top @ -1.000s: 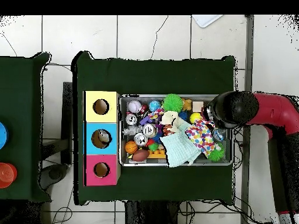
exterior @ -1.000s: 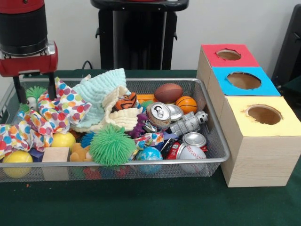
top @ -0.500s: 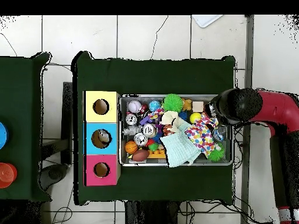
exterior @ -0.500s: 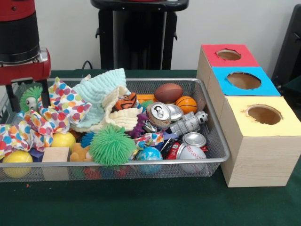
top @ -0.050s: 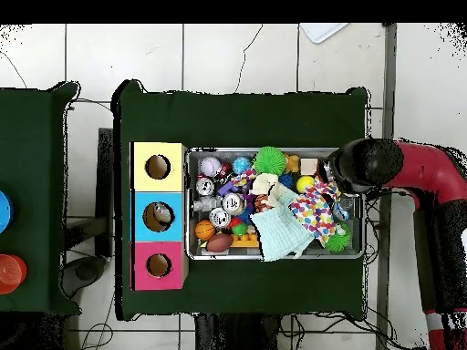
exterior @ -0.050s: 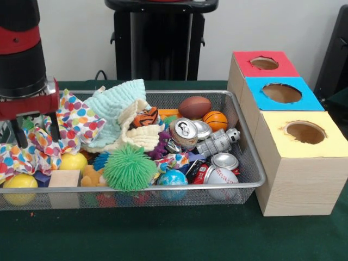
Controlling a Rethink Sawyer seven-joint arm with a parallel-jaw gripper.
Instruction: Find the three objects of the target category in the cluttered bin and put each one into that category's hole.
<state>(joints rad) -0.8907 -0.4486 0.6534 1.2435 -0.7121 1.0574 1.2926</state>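
Note:
My gripper hangs at the left end of the wire bin, open, its two black fingers straddling the polka-dot cloth just above it. Nothing is held. The bin holds a football, basketball, baseball, globe ball, green spiky ball, yellow balls, crushed cans and a grey robot toy. In the overhead view the arm's head covers the gripper at the bin's right end.
Three boxes with round holes stand beside the bin: red, blue, yellow. Mint and cream cloths are heaped mid-bin around a tiger toy. A wooden block lies at the front left. A black stand rises behind.
The gripper has come down and a little toward the front at the bin's left end, its fingers now level with the polka-dot cloth. Nothing in the bin has shifted.

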